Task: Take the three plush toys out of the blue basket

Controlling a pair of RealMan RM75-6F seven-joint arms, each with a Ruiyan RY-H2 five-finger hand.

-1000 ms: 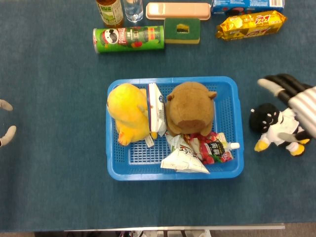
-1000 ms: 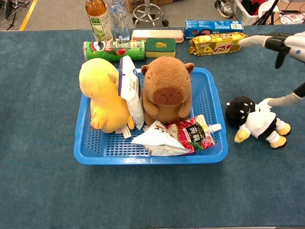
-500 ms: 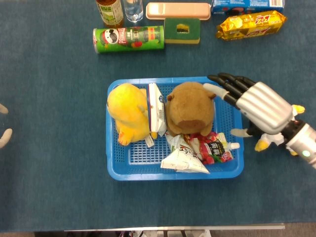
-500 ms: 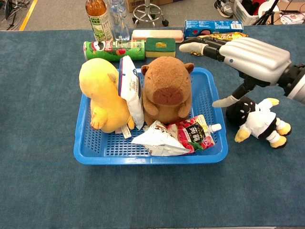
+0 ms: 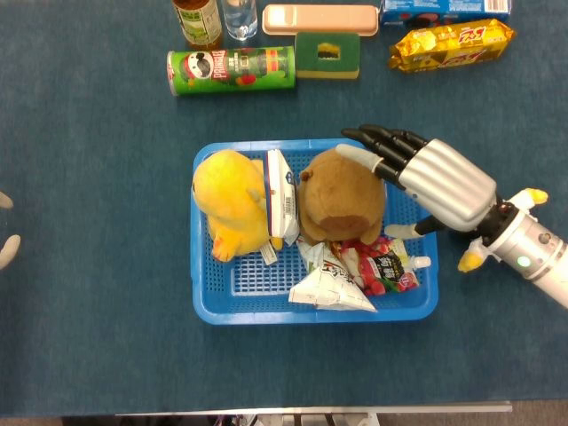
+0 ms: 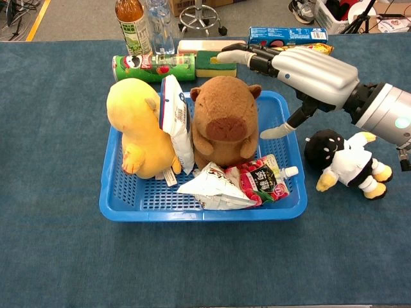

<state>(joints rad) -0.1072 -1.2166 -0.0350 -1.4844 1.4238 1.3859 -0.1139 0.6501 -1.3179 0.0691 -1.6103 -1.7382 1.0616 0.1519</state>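
Note:
The blue basket [image 5: 311, 311] [image 6: 192, 212] holds a yellow plush [image 5: 231, 202] [image 6: 138, 125] on its left and a brown capybara plush [image 5: 342, 202] [image 6: 225, 122] in the middle. A black-and-white plush [image 6: 343, 160] lies on the table to the right of the basket; the head view shows mainly its yellow arm tips around my arm. My right hand [image 5: 435, 182] [image 6: 308, 70] hovers with fingers spread over the capybara's right side, its thumb low beside the plush, holding nothing. Only the fingertips of my left hand [image 5: 7, 248] show at the far left edge, apart and empty.
Snack packets share the basket: a white one [image 5: 284, 197] between the two plushes, a red pouch [image 5: 386, 268] and a crumpled white bag [image 5: 330, 288] in front. Behind the basket stand a green can [image 5: 231, 69], a sponge [image 5: 327, 55], bottles [image 5: 197, 19] and a yellow snack pack [image 5: 451, 43].
My right hand has swung left from beside the black-and-white plush to over the basket, reaching the capybara. The left hand has drawn slightly further out of view.

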